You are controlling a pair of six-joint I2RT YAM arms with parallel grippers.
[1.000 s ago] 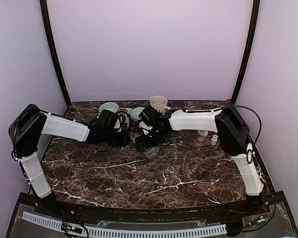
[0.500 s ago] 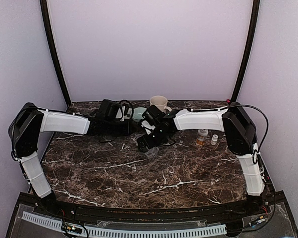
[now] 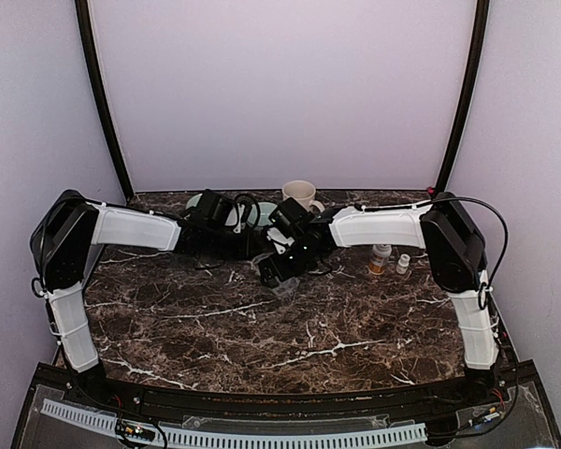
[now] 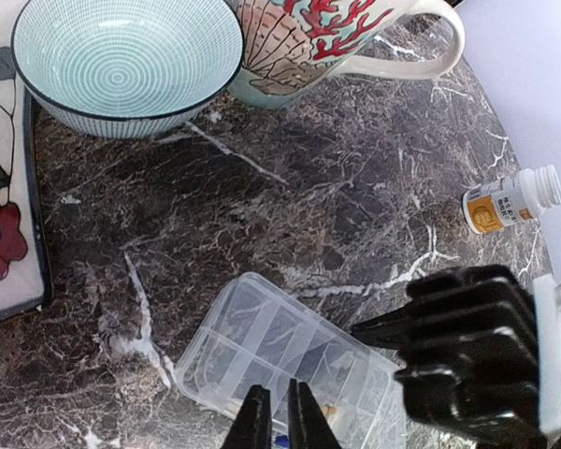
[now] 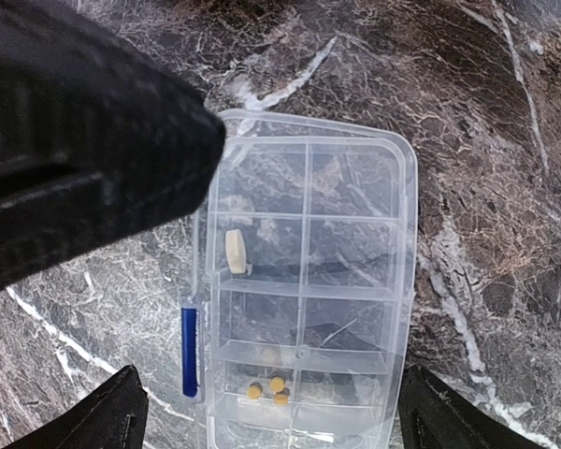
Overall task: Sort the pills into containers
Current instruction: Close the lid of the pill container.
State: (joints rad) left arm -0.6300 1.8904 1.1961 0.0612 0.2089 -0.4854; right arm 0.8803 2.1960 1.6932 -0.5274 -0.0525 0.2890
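Clear organiser box (image 5: 351, 182) holds a white pill (image 5: 235, 251) and three yellow pills (image 5: 267, 388).

And there's the organiser box (image 5: 304, 290), clear plastic, lying flat on the dark marbled bench (image 5: 505, 234). In the right wrist view it runs lengthwise up the frame, two columns of little compartments side by side. A blue latch (image 5: 190, 351) sits on its left long edge. One pale cream pill (image 5: 235, 251) leans in a left-column compartment, second row down. Lower in that same column, three small yellow pills (image 5: 267, 388) huddle together, touching or nearly so. Whether the lid is down cannot be told.
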